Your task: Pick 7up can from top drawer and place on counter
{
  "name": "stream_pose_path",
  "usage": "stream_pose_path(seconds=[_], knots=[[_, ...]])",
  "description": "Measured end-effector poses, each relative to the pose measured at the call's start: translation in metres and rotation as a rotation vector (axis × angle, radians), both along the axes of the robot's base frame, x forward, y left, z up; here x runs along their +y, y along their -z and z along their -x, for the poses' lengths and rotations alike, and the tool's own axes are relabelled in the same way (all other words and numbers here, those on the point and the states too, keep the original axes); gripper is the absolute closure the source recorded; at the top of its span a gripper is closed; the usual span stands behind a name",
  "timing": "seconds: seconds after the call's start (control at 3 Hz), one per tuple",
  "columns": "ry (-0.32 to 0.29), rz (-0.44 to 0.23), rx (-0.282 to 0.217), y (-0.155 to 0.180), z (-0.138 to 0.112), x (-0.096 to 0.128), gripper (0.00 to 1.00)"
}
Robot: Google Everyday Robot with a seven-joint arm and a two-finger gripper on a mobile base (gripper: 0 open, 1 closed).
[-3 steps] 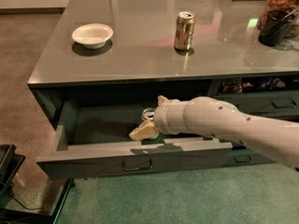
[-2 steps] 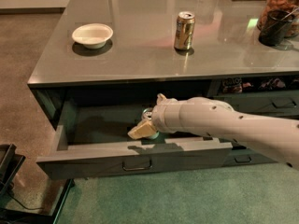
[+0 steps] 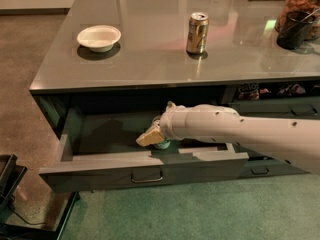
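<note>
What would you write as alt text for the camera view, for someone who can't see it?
A white robot arm reaches into an open drawer under a grey counter, its tool right at a small green can inside. On the counter stand a gold can and a white bowl.

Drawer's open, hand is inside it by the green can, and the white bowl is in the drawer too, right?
No: the camera view shows the white bowl on the counter, not in the drawer. The hand is inside the open drawer by the green can.
</note>
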State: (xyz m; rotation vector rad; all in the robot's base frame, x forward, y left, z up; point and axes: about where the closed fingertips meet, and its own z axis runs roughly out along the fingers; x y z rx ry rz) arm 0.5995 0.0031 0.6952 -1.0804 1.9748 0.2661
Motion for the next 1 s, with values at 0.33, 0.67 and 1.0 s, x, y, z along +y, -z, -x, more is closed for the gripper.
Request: stream_pose_path(seconds=[0.33, 0.67, 1.0], knots=[[-0.001, 0.023, 0.042, 0.019, -0.008, -0.003, 0.07], [-0.017, 0.059, 0.086, 0.034, -0.009, -0.010, 0.07], [-0.038, 0.095, 0.118, 0.043, -0.008, -0.021, 0.06]])
